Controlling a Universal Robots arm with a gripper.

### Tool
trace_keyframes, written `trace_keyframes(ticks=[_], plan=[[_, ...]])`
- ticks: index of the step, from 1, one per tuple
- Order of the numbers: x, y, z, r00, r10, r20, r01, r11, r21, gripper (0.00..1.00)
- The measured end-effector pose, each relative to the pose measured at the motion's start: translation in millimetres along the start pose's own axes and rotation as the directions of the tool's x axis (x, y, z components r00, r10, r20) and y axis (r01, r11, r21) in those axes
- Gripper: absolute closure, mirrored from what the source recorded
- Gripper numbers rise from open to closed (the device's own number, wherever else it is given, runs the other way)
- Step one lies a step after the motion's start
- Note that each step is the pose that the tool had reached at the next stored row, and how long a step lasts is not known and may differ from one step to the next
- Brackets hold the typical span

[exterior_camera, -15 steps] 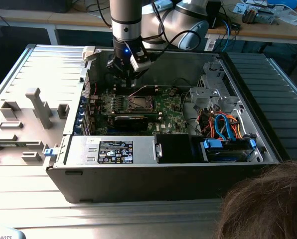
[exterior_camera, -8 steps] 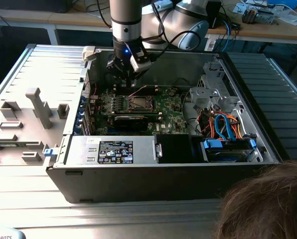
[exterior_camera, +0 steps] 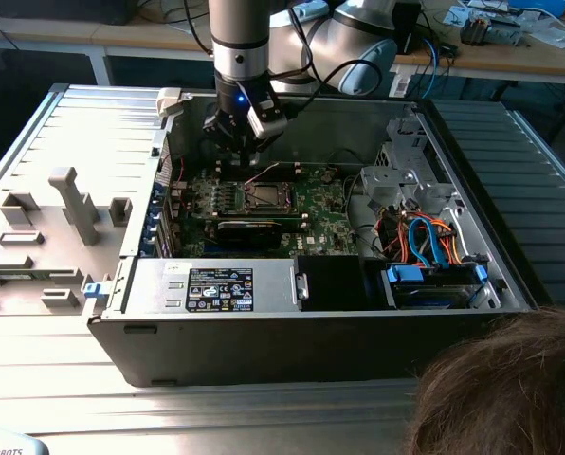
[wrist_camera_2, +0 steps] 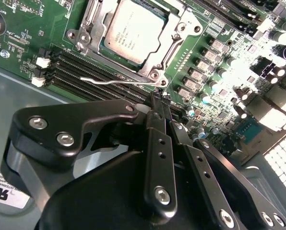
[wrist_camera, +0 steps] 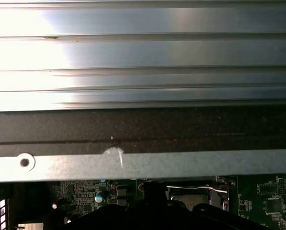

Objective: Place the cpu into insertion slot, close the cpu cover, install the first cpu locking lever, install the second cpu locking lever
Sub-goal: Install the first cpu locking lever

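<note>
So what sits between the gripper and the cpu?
In the second wrist view, black memory slots and a thin silver lever lie between the gripper and the cpu.

silver cpu point(wrist_camera_2: 133, 29) seated in slot, cover point(wrist_camera_2: 168, 45) closed

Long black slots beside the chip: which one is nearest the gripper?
The outermost slot, the one farthest from the cpu, along the green board edge. The gripper sits by its end.
</note>
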State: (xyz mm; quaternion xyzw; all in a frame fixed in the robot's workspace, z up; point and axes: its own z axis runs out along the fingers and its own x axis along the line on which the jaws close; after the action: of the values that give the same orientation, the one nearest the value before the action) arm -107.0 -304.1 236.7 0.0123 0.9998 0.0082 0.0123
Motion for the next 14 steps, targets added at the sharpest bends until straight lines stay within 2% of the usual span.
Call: trace_keyframes(ticks=[14], plan=[[0.0, 0.0, 1.7, 1.0000, 0.000, 0.0003, 0.000, 1.0000, -0.0002, 0.89]])
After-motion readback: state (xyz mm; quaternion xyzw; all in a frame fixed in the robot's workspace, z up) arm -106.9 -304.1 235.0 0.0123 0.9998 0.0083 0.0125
